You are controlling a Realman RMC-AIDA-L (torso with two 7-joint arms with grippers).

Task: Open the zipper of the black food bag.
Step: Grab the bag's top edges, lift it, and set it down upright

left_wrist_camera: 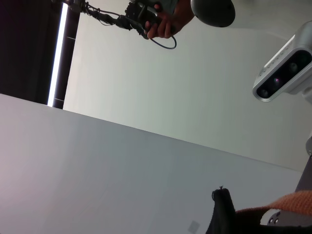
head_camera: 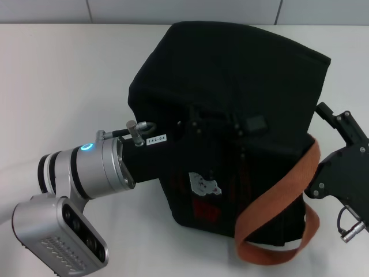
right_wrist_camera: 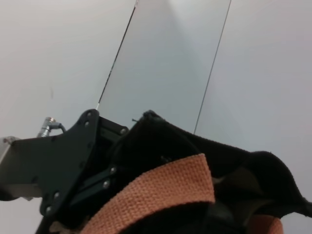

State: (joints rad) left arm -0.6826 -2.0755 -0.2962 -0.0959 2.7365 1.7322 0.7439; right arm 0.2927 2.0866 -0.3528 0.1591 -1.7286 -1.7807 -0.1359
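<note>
We see the white desk (head_camera: 57, 69) carrying the black food bag (head_camera: 230, 86), a boxy black fabric tote that stands in front of both arms. Its cloth sags into folds at the upper edge, so we judge it light and soft: it will give way and slide if the zipper is tugged with nothing bracing the bag. One arm should pin the fabric close beside the zip line while the other draws the pull tab along it.

The left gripper (head_camera: 199, 124) reaches in from the silver wrist and buries its black jaws against the near upper face of the bag; whether they are spread or pinching anything we cannot tell, black metal against black cloth. The right gripper (head_camera: 331, 156) sits on the opposite side of the bag, just beside the corner, and the right wrist view shows a black linkage touching the fabric edge, but its jaw state is likewise hidden from us.

An orange-brown webbing strap (head_camera: 277, 202) loops down the bag's near face towards the right jaws. A small white bear patch (head_camera: 203, 184) sits below the left jaws.

The zipper itself we cannot pick out: no silver tab shows in any view.
</note>
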